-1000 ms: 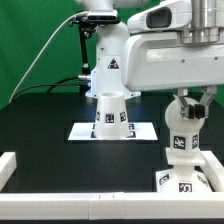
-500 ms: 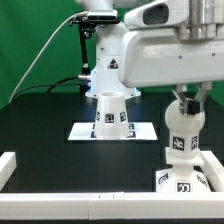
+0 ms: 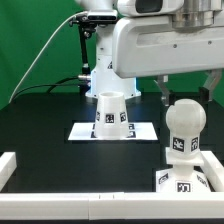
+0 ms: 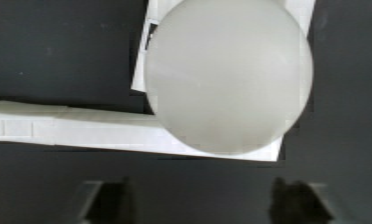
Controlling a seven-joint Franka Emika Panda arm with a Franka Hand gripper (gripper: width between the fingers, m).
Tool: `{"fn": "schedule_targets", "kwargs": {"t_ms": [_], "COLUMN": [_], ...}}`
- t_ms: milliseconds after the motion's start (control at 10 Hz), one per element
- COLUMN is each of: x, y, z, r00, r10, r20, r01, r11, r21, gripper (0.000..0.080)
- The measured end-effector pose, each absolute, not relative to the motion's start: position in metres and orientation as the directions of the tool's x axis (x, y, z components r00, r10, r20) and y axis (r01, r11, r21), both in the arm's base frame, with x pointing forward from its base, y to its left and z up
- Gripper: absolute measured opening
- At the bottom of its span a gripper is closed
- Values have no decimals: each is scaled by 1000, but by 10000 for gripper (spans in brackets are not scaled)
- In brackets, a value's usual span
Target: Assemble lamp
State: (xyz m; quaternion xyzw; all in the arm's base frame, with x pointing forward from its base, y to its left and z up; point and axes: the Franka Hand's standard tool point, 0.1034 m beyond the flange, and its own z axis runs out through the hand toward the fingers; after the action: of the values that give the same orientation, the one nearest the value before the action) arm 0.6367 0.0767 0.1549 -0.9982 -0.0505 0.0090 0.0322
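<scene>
On the square stepped base point(image 3: 186, 181), exterior view's right: ball-shaped bulb point(image 3: 183, 125) stands upright, tag facing the camera.
Gripper point(image 3: 188, 92): jaws part open just above the bulb, holding nothing; the wrist view shows both fingers point(image 4: 108, 200) clear of the bulb.
Shade point(image 3: 110, 112): tapered cone upright on the marker board point(image 3: 146, 131), well apart from the bulb.
Step in hand (judged): open the jaws, then lower them around the bulb to grip it.
Method: open wide above the bulb, lower with a finger on each side, close on the bulb.
Risk: a knock may tip the bulb; its seating cannot be confirmed.
</scene>
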Motion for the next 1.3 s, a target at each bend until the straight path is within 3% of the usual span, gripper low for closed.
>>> {"fn": "schedule_targets", "kwargs": {"t_ms": [100, 200, 300, 400, 1000, 1100, 1300], "x": [633, 629, 626, 621, 614, 614, 614], "y": [79, 84, 87, 88, 81, 81, 81], "z": [152, 148, 142, 134, 115, 115, 115], "r00": [996, 997, 997, 997, 997, 997, 998], "r10": [83, 74, 78, 79, 78, 77, 52], "r20": [-24, -28, -16, -18, 20, 20, 19], "r01": [81, 72, 77, 78, 79, 78, 53], "r11": [-994, -995, -995, -995, -996, -996, -997], "r21": [-67, -67, -64, -62, -47, -47, -48], "gripper": [546, 546, 671, 691, 698, 570, 568]}}
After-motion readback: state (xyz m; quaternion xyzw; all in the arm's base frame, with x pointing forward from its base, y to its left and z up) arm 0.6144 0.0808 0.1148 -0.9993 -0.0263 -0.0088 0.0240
